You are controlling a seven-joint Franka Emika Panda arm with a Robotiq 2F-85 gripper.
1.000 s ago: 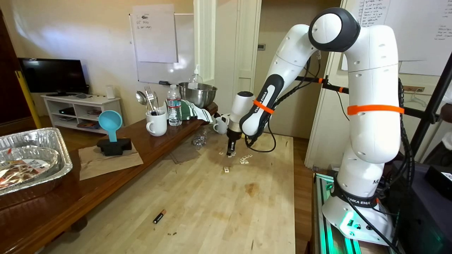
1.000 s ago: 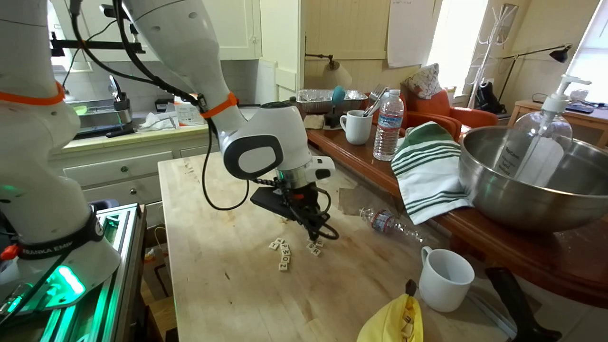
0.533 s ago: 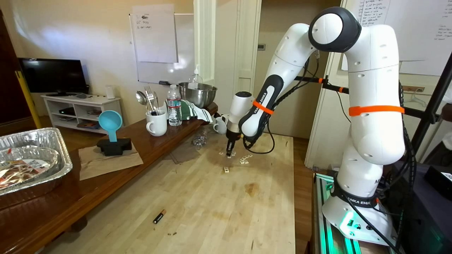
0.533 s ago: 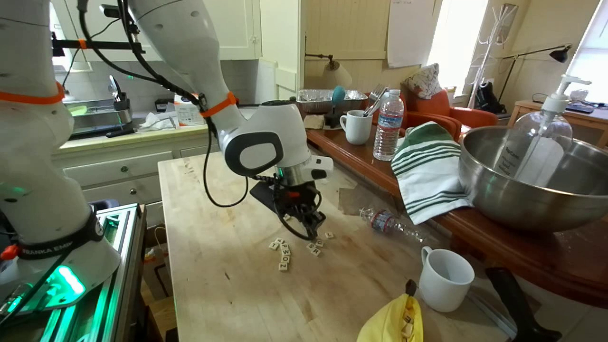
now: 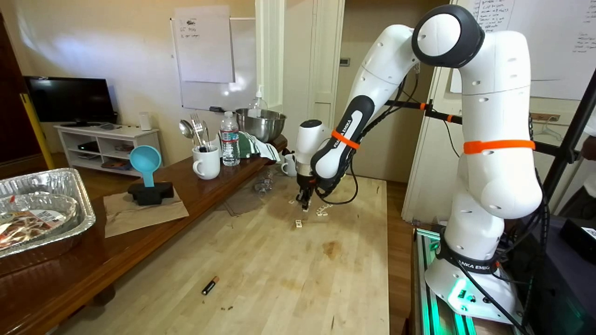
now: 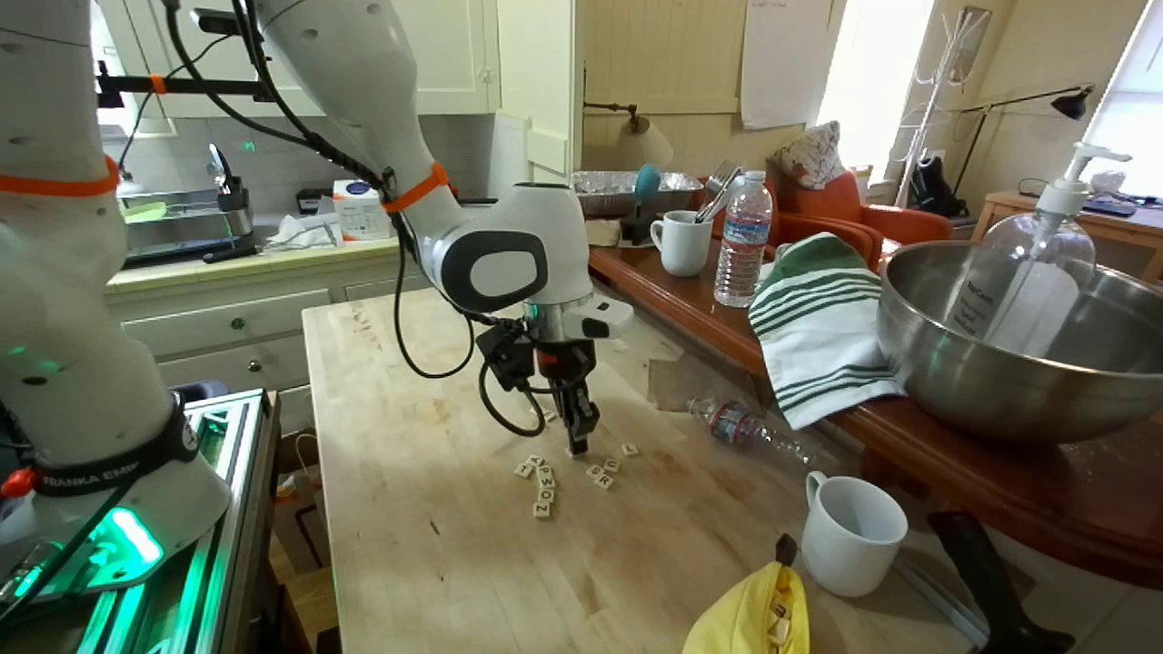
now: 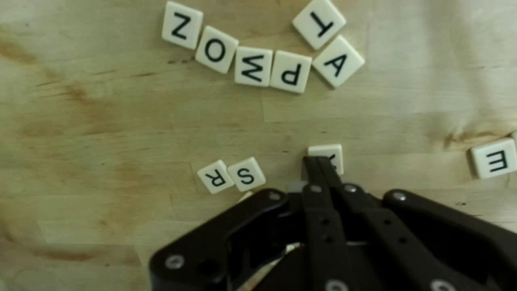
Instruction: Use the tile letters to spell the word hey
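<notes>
Gripper (image 7: 317, 159): fingers pressed together, tips over part-hidden tile (image 7: 325, 150); contact: cannot tell; E tile (image 7: 493, 158): on table (image 5: 260, 260), well apart, right in wrist view; R tile (image 7: 216, 176), S tile (image 7: 246, 174): side by side

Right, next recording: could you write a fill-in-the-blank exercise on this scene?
In the wrist view, the tile next to both the P tile and the T tile bears the letter ____.
Of the word hey, the one letter fully visible there is ____.
The readable tile beside the R tile bears ____.
In an exterior view, the towel by the metal bowl has ____ stripes.

Missing words: A; E; S; green.
</notes>
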